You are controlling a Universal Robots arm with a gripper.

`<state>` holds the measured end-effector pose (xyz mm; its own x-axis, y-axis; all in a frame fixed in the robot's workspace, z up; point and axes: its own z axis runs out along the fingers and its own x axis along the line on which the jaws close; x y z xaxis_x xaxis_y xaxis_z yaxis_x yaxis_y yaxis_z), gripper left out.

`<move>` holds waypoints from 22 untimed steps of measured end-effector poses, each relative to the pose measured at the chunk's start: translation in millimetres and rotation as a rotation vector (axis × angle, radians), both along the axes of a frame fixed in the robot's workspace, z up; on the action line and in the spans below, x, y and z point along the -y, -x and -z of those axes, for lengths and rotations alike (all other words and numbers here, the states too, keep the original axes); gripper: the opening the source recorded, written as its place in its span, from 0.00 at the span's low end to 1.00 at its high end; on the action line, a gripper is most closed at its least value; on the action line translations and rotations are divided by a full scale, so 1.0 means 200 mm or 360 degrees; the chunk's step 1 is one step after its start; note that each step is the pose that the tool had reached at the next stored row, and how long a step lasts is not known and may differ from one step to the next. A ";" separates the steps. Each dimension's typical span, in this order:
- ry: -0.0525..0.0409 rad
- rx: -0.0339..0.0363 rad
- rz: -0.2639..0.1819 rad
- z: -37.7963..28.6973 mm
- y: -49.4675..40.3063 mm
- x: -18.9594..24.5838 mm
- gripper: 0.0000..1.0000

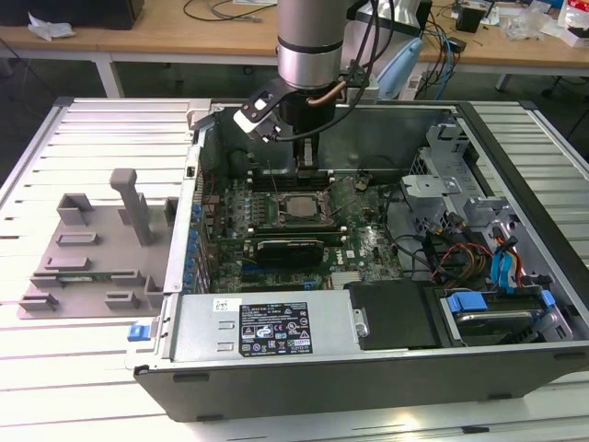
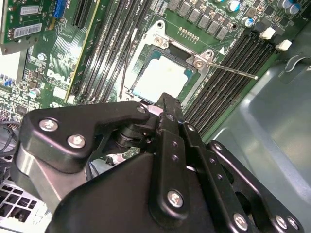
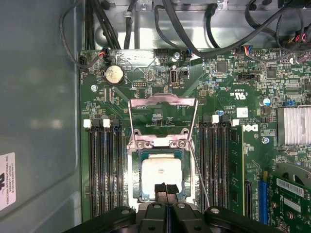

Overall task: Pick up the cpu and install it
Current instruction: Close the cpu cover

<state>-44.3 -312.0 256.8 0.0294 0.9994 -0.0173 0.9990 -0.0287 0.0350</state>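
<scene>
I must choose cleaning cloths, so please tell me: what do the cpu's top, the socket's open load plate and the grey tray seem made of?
The cpu: pale silvery metal top, satin; it glares softly. The load plate: bare stamped metal, probably steel, bright edges. The grey tray: apparently moulded plastic, dull, uniform colour.

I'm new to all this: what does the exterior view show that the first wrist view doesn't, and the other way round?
Exterior view: the whole open computer case, the grey plastic tray with upright posts at the exterior view's left of it, and the robot arm reaching down into the case.
First wrist view: close motherboard detail, such as the round coin battery and the raised metal load plate.
Shared: the cpu lying in its socket, with the gripper, fingers shut, over it.
</scene>
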 end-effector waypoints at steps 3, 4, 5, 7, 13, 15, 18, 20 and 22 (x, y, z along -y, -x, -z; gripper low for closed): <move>0.0000 0.0000 0.0000 0.000 -0.001 0.000 0.11; 0.0000 0.0000 0.0000 0.000 -0.001 0.000 0.11; 0.0000 0.0000 0.0000 0.000 -0.001 0.000 0.11; 0.0000 0.0000 0.0000 0.000 -0.001 0.000 0.11; 0.0000 0.0000 0.0000 -0.044 -0.001 0.000 0.11; 0.0000 0.0000 0.0000 -0.071 -0.001 0.000 0.11; 0.0000 0.0000 0.0000 -0.098 -0.001 0.000 0.11; 0.0000 0.0000 0.0000 -0.124 -0.001 0.000 0.11; 0.0000 0.0000 0.0000 -0.135 -0.001 0.000 0.11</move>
<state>-44.0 -312.0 283.9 0.0293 0.9994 -0.0171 0.9990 -0.0287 0.0351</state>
